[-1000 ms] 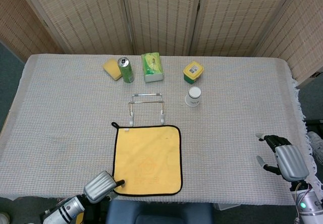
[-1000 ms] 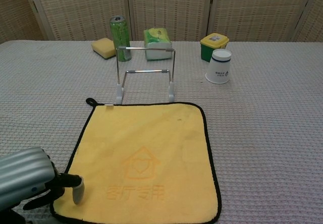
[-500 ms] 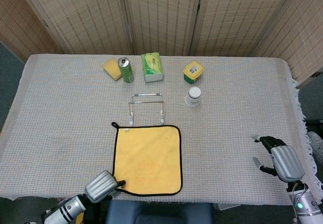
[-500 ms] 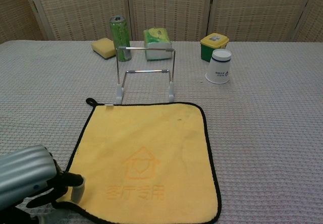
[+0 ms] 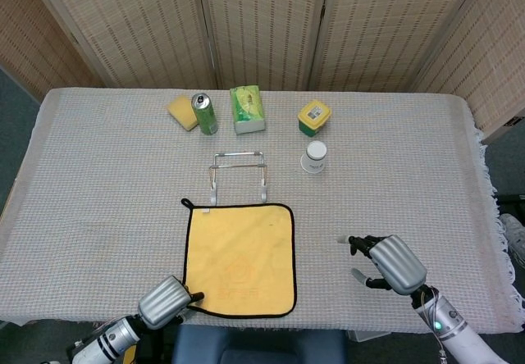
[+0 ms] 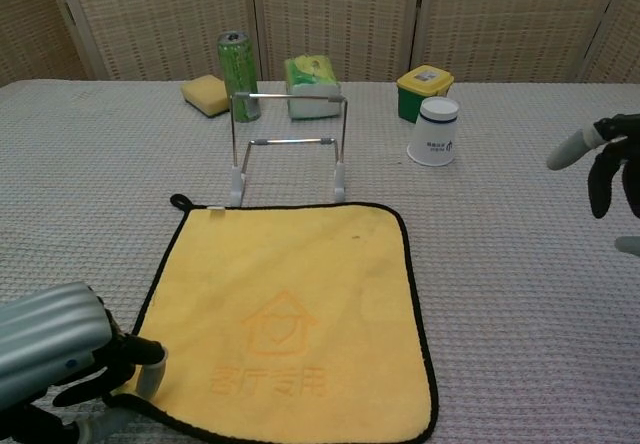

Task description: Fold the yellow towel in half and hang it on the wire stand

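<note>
My left hand (image 6: pixel 60 359) seemingly pinches the yellow towel (image 5: pixel 242 257)'s near-left corner; my right hand (image 5: pixel 387 263) hovers, fingers (image 6: pixel 572 148) spread wide, holding nothing.

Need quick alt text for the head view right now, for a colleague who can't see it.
A yellow towel lies flat and unfolded on the table, just in front of the wire stand. The left hand touches its near left corner; the right hand, holding nothing, hovers to its right.

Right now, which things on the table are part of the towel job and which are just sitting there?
Job: yellow towel, wire stand, left hand, right hand.
Lying about: sponge, green can, tissue pack, yellow-lidded tub, paper cup.
</note>
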{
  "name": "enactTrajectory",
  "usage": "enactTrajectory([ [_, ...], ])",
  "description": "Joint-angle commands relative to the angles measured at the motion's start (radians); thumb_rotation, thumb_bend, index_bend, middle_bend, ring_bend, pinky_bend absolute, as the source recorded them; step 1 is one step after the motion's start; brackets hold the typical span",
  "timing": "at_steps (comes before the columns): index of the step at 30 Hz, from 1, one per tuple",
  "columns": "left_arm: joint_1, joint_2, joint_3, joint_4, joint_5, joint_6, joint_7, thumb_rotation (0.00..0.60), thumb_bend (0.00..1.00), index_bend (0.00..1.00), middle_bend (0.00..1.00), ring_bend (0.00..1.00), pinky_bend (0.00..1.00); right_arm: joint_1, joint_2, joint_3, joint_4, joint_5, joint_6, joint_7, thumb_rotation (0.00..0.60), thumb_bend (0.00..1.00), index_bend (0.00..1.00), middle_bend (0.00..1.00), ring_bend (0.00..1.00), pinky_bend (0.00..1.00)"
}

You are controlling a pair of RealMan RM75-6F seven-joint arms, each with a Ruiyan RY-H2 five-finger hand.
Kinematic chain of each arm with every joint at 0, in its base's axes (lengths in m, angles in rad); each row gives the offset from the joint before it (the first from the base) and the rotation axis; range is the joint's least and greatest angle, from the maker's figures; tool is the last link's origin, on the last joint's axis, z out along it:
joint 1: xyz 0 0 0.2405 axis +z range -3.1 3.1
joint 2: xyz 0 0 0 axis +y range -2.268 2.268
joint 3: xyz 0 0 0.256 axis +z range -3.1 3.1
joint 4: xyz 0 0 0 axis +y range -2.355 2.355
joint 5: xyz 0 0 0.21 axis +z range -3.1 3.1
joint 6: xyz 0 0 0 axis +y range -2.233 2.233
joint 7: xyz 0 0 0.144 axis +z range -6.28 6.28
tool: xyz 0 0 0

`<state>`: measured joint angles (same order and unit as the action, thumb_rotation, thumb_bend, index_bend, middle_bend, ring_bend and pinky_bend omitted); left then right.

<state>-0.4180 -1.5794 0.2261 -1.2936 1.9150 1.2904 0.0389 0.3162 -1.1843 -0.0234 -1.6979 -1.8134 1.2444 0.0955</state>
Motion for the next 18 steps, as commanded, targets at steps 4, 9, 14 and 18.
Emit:
enactTrajectory([
  [4, 0.006, 0.002, 0.003, -0.008, -0.005, 0.006, 0.003, 0.6, 0.47, 0.57, 0.92, 0.86, 0.9, 0.133, -0.087, -0.021, -0.014, -0.072, -0.16, -0.004, 0.6, 0.32, 0.36, 0.72, 0.8, 0.92],
  [9, 0.007, -0.002, 0.005, -0.006, -0.005, 0.007, 0.006, 0.6, 0.47, 0.57, 0.92, 0.86, 0.9, 0.203, -0.155, -0.026, -0.003, -0.07, -0.254, -0.017, 0.6, 0.28, 0.41, 0.81, 0.9, 1.0],
  [14, 0.008, -0.005, 0.007, -0.006, -0.003, 0.013, 0.007, 0.6, 0.47, 0.57, 0.92, 0.86, 0.9, 0.244, -0.211, -0.043, 0.023, -0.057, -0.318, -0.048, 0.6, 0.23, 0.42, 0.84, 0.93, 1.0],
  [18, 0.009, -0.007, 0.009, -0.004, -0.003, 0.012, 0.007, 0.6, 0.47, 0.57, 0.92, 0.86, 0.9, 0.26, -0.239, -0.056, 0.039, -0.044, -0.343, -0.073, 0.6, 0.18, 0.42, 0.84, 0.94, 1.0],
])
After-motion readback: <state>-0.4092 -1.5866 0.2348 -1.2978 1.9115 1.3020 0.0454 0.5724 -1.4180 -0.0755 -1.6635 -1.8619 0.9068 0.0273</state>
